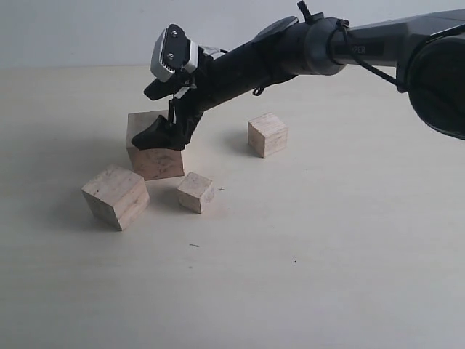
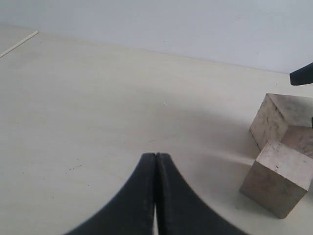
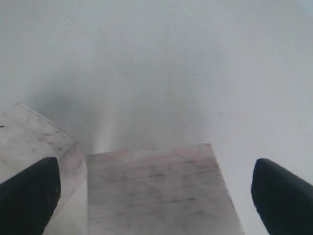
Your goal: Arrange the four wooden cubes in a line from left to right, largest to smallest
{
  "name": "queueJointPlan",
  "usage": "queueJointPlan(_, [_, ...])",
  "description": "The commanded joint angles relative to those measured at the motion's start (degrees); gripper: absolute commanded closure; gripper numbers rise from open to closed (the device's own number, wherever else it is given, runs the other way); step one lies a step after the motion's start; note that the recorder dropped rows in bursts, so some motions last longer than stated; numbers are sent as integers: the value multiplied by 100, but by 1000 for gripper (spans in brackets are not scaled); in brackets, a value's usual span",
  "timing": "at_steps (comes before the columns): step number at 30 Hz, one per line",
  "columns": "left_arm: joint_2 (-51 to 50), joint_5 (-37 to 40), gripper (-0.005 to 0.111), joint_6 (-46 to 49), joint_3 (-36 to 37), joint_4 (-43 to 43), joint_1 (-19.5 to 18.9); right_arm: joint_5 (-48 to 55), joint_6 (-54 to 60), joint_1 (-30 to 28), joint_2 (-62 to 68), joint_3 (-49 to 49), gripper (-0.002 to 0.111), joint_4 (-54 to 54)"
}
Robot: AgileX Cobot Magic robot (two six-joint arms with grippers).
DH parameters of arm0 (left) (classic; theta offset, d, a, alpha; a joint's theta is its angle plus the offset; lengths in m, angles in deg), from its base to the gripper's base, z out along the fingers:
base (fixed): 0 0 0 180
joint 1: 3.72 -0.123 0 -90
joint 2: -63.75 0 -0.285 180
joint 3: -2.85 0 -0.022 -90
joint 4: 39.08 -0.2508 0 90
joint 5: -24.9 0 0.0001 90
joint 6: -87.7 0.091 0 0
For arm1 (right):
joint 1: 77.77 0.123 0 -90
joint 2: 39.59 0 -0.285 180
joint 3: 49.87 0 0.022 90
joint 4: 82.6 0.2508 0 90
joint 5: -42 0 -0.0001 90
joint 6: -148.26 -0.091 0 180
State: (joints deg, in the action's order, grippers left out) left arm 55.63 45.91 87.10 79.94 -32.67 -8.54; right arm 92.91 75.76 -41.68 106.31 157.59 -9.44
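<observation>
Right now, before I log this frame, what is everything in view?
Largest cube: one, pale wood, back left, between the right gripper's fingers.
Front-left cube: one, pale wood, nearest the left edge, turned corner-on.
Smallest cube: one, pale wood, in front of the largest cube.
Right-hand cube: one, pale wood, standing apart toward the middle.
Table: one, cream, under everything.
Wall: one, pale grey, behind the table.
Right gripper: one, black, open, reaching across to the left side.
Left gripper: one, black, shut, holding nothing, over bare table.
</observation>
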Motion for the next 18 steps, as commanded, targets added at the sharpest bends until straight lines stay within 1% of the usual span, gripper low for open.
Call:
queueJointPlan(1, [33,-62,107,19,13,-20,40,515,12,-6,-22,33,6,-32])
queueJointPlan(4, [33,-62,107,19,13,-20,40,289,37,44,-22,33,6,-32])
queueJointPlan(11, [33,-62,107,19,13,-20,40,-741,89,260,20,33,6,-288])
queueJointPlan(15, [33,-62,107,19,13,-20,40,-867,87,359,111,33,6,-288])
queueJointPlan(18, [33,-62,107,19,13,-20,40,-1179,60,392,126,33,6,-288])
